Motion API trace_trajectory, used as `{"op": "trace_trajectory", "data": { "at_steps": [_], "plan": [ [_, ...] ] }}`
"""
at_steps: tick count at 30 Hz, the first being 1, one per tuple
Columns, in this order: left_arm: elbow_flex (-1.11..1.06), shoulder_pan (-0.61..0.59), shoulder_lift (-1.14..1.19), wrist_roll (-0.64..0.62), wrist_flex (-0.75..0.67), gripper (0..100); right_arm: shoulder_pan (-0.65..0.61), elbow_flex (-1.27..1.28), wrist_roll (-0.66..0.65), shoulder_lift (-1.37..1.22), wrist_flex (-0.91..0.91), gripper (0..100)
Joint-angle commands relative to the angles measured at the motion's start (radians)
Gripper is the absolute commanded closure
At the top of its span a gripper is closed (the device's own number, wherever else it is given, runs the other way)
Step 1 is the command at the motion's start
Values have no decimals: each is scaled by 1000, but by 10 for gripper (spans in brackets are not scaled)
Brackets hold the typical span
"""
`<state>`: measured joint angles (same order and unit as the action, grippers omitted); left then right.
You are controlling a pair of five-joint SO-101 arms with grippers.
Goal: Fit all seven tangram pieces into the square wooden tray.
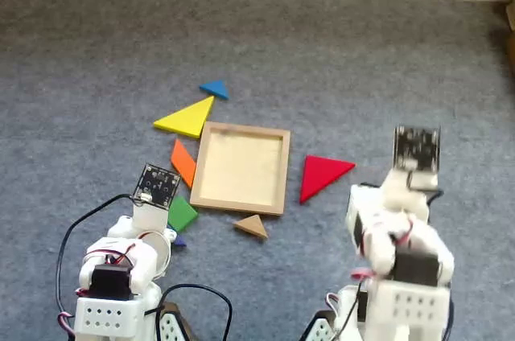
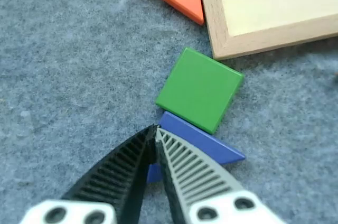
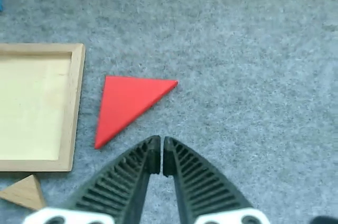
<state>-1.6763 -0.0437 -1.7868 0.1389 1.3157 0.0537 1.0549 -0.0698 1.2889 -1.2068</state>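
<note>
- Claws first: our left claw (image 2: 156,134) is pressed shut, its tips meeting over the dark blue triangle (image 2: 198,140) and gripping nothing. Our right claw (image 3: 161,145) is drawn in to a sliver of a gap, also with nothing in it, and hangs just beside the red triangle (image 3: 129,102).
- We see the grey-covered bench (image 1: 362,51) carrying everything.
- We find the square wooden tray (image 1: 237,206) lying flat in the middle, between the two arms, its floor bare. We judge that no fitting is done yet and all seven pieces are left to place.
- Largest pieces: the red triangle lies off one side of the tray. The yellow triangle (image 1: 189,117) lies by the far corner on the opposite side.
- Middling pieces: the orange parallelogram (image 1: 183,162) lies along the tray's edge below the yellow one. The green square (image 2: 199,89) sits just beside the near corner, touching the dark blue triangle.
- Small pieces: the tan triangle (image 1: 252,226) sits just off the tray's near edge. The light blue triangle (image 1: 215,89) lies beyond the yellow one.
- Hard to make out: the left claw covers part of the dark blue triangle, so we cannot tell its full outline, nor whether the tips touch it or hover above it. Both wrist views cut the tray off at their edges.
</note>
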Motion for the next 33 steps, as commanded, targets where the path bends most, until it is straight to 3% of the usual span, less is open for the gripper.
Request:
{"op": "trace_trajectory", "data": {
  "at_steps": [1, 10, 14, 21, 33],
  "plan": [
    [-19, -12, -25, -8, 5, 993, 12, -199, 20, -271, -1, 964],
    [-19, -12, -25, -8, 5, 993, -142, -346, 44, -558, 1, 964],
    [-19, -12, -25, -8, 5, 993, -211, -430, 180, -684, -2, 930],
    [-19, -12, -25, -8, 5, 993, -272, -559, 468, -928, -2, 705],
    [-19, -12, -25, -8, 5, 993, -349, -800, 666, -1294, 1, 690]
  ]
}}
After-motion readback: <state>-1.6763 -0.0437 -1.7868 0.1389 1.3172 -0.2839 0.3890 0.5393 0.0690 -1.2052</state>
